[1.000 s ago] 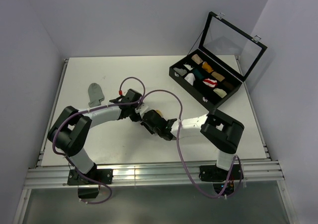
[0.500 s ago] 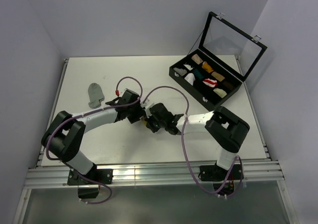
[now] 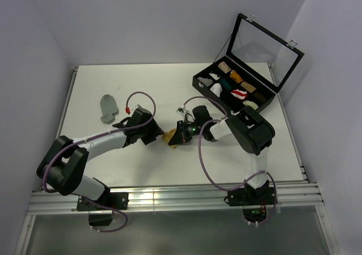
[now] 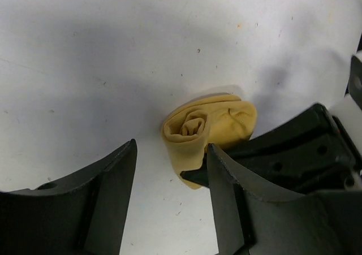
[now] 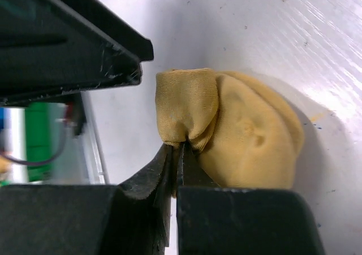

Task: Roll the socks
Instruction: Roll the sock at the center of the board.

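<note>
Both grippers are close together at the mustard-yellow sock near the middle of the white table. Right gripper is clamped on a fold of its loosely rolled fabric. Left gripper stands spread, the roll just beyond its fingertips. Grey sock lies flat, well to the left.

Mustard-yellow sock: rolled into a compact bundle with a spiral end, lying near the middle of the worktop, one fold pinched in the right tool. Grey sock: flat and unrolled, toward the left edge, well apart.
</note>
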You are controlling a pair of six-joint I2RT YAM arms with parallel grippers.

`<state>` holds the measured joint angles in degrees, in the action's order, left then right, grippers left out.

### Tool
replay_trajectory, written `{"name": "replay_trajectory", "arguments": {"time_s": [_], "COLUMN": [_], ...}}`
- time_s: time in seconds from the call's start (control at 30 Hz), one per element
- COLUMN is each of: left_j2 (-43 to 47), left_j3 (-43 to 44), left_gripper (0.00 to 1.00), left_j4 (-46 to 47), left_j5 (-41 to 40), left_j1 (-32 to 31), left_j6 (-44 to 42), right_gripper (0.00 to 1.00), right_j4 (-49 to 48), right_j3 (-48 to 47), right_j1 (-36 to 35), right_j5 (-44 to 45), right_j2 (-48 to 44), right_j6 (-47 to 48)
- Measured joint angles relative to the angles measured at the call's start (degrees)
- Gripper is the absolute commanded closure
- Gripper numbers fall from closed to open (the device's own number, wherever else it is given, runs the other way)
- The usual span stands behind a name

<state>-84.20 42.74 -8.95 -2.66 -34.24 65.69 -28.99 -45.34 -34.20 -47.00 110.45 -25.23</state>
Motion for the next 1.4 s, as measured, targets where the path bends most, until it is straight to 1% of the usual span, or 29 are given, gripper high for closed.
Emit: {"name": "replay_trajectory", "arguments": {"time_s": [0.17,0.33,0.47,0.67,0.73,0.87,0.9,0.93,0.97,1.07,1.1,1.17,1.2,1.27,1.33,1.4], "left_j2": [0.7,0.2,-1.9,-5.5,-6.1,-7.6,-8.3,-9.0,-9.6,-10.7,-10.8,-11.2,-11.4,-11.7,-12.2,-12.6], "left_j3": [-2.0,-2.2,-2.2,-1.3,-0.7,0.1,0.5,1.0,1.5,2.7,3.1,4.0,4.5,5.5,6.5,7.5], "left_gripper": [0.41,0.41,0.41,0.45,0.48,0.62,0.68,0.70,0.75,0.83,0.88,0.90,0.91,0.92,0.92,0.92], "left_j4": [2.2,4.3,5.8,6.3,6.4,6.5,6.5,6.5,6.3,5.5,5.0,4.2,3.5,2.1,0.8,-0.6], "left_j5": [1.4,2.8,3.8,5.0,5.3,5.5,5.5,5.8,5.9,6.0,6.0,6.0,5.9,5.8,5.8,5.7], "left_j1": [-0.1,-0.1,-0.1,-0.3,-0.4,-0.8,-0.9,-0.9,-0.9,-1.1,-1.1,-1.3,-1.4,-1.5,-1.5,-1.5], "left_j6": [0.2,0.7,1.2,1.4,1.3,1.4,1.4,1.3,1.4,1.2,1.1,0.9,0.9,0.3,-0.3,-0.7], "right_gripper": [1.00,1.00,1.00,1.00,1.00,1.00,1.00,1.00,0.97,0.86,0.76,0.68,0.62,0.56,0.54,0.52], "right_j4": [-8.0,-14.1,-14.8,-16.1,-16.6,-16.6,-16.6,-16.5,-16.2,-12.5,-11.0,-6.3,-4.3,0.8,5.8,11.2], "right_j3": [0.4,0.7,0.7,0.7,0.7,0.7,0.7,0.7,0.7,0.9,0.9,1.2,1.3,1.5,1.6,1.6], "right_j1": [3.3,5.1,5.6,6.1,6.2,6.3,6.3,6.3,6.3,6.4,6.4,6.4,6.4,6.2,5.6,4.0], "right_j5": [-7.8,-12.2,-12.8,-13.9,-14.1,-14.1,-14.1,-14.1,-13.9,-12.1,-11.5,-9.0,-7.6,-3.7,1.2,8.4], "right_j2": [5.2,8.7,9.0,9.9,10.0,10.1,10.1,10.0,9.9,8.3,7.5,4.5,3.0,-1.1,-5.2,-10.7], "right_j6": [-8.7,-15.1,-16.9,-19.0,-19.6,-19.9,-19.9,-19.9,-19.7,-17.3,-16.3,-13.2,-11.8,-8.1,-4.7,-0.8]}}
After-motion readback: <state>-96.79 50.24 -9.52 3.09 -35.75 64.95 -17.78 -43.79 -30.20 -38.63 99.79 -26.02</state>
